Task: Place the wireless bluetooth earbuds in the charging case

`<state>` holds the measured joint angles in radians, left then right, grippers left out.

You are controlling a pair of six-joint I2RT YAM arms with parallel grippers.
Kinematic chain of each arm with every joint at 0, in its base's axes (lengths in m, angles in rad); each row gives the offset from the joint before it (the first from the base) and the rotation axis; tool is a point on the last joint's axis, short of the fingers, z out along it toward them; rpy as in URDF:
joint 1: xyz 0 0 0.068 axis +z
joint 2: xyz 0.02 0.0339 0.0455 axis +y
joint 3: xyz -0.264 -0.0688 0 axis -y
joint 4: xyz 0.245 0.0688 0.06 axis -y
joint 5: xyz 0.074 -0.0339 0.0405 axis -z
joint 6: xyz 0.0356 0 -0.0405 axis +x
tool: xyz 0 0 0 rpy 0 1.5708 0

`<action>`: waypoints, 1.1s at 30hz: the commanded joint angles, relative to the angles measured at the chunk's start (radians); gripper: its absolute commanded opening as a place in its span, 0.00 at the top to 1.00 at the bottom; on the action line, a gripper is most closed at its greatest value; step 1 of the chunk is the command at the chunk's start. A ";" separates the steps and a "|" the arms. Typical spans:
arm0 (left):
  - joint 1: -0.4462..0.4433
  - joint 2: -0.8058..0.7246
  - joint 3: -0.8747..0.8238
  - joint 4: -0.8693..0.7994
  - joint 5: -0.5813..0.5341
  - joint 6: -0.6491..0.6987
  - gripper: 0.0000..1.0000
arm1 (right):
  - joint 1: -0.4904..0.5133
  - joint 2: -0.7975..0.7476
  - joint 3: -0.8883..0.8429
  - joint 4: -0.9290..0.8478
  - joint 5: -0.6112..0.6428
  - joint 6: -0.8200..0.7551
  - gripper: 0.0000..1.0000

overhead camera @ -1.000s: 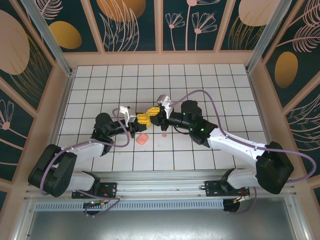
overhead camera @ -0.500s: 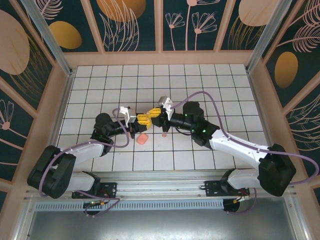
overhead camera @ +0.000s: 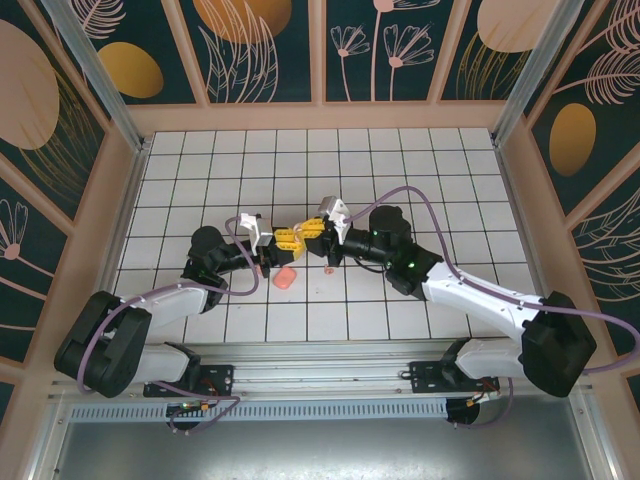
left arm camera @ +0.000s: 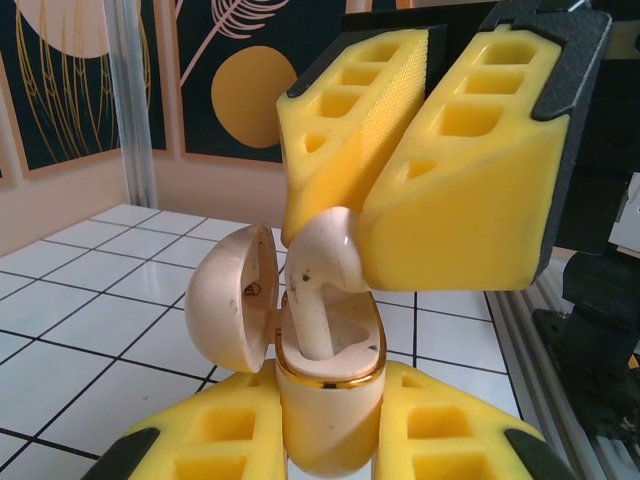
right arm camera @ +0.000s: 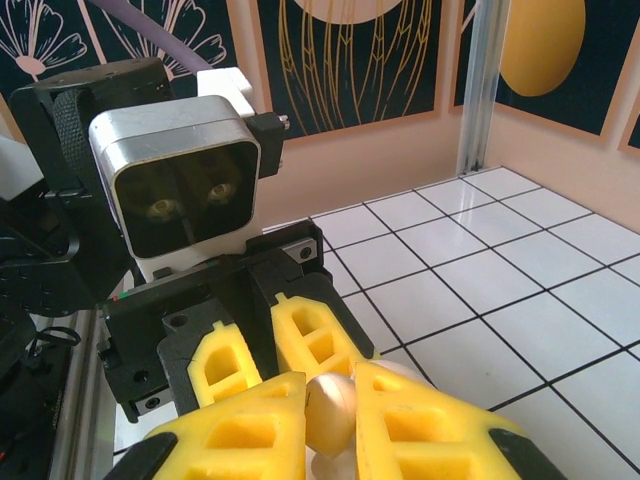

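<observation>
— Where do we stand, biggest pieces first?

— Our left arm (overhead camera: 170, 300) and right arm (overhead camera: 470, 290) meet nose to nose over the middle of the tiled table (overhead camera: 400, 160). The left gripper (overhead camera: 286, 239) is clamped tight around the charging case (left arm camera: 330, 430) and holds it upright, with its lid (left arm camera: 225, 310) swung open to one side. The right gripper (overhead camera: 309, 228) is pinched nearly closed on one earbud (left arm camera: 322, 262).

— And the relation we care about?

— In the left wrist view the earbud sits directly above the case's well, with the right gripper's fingers coming in from above. Its long axis, the stem, stands near vertical. The lower end is already inside the gold rim and the head is above it. We judge the move to be straight down along the stem, and the right arm makes it.

— The other one?

— A tiny pale thing, which we take for the second bud (overhead camera: 327, 268), lies loose on a tile just nearer to us than the grippers. It is close to the salmon-pink block (overhead camera: 284, 279) but not touching it.

— What differs from a second ago?

— Our right arm has moved only very slightly. The left arm, second bud and block have hardly shifted.
</observation>
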<state>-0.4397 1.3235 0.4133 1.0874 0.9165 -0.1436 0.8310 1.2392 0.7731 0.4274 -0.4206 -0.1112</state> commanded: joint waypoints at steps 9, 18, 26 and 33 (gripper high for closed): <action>0.003 -0.044 0.033 0.004 -0.015 0.030 0.91 | 0.003 -0.033 -0.014 -0.052 -0.041 -0.056 0.83; 0.003 -0.060 0.030 -0.041 -0.019 0.067 0.91 | 0.015 -0.028 0.016 -0.101 -0.030 -0.097 0.83; 0.003 -0.081 0.036 -0.096 -0.021 0.108 0.91 | 0.020 -0.015 0.069 -0.175 -0.021 -0.156 0.83; 0.003 -0.102 0.046 -0.124 -0.018 0.122 0.91 | 0.047 0.010 0.116 -0.260 0.019 -0.222 0.84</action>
<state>-0.4397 1.2438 0.4217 0.9520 0.9051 -0.0467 0.8547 1.2316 0.8616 0.2363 -0.4126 -0.2848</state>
